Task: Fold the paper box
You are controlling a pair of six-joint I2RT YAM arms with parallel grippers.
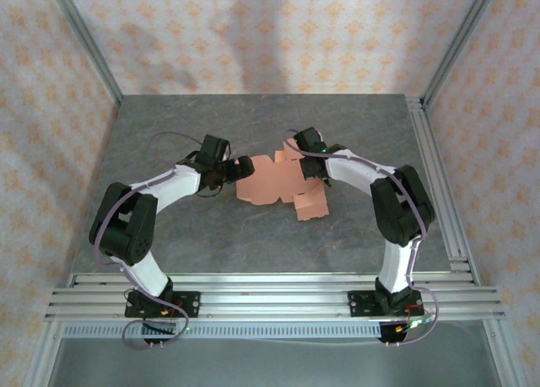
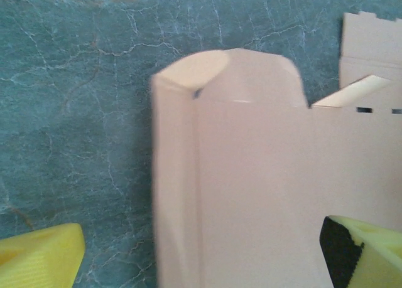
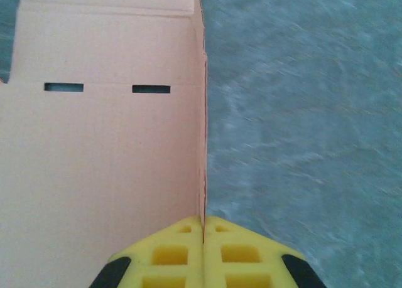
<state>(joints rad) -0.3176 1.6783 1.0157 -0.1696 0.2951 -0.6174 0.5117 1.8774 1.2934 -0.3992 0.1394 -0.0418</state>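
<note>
The paper box (image 1: pixel 272 185) is a salmon-orange die-cut sheet, partly folded, lying mid-table between my two arms. My left gripper (image 1: pixel 240 169) is at its left edge and stands open. In the left wrist view its yellow fingers (image 2: pixel 39 258) straddle a creased panel of the paper box (image 2: pixel 264 194), whose rounded flap points away. My right gripper (image 1: pixel 314 163) is at the sheet's far right part. In the right wrist view the right gripper (image 3: pixel 203 228) is shut on the thin edge of a raised side flap of the paper box (image 3: pixel 100 162), next to a panel with two slots.
The grey marbled table (image 1: pixel 169 134) has bare room at the back and on both sides of the sheet. Aluminium rails (image 1: pixel 270 290) run along the near edge and a rail (image 1: pixel 439 185) runs along the right side. Patterned walls enclose the cell.
</note>
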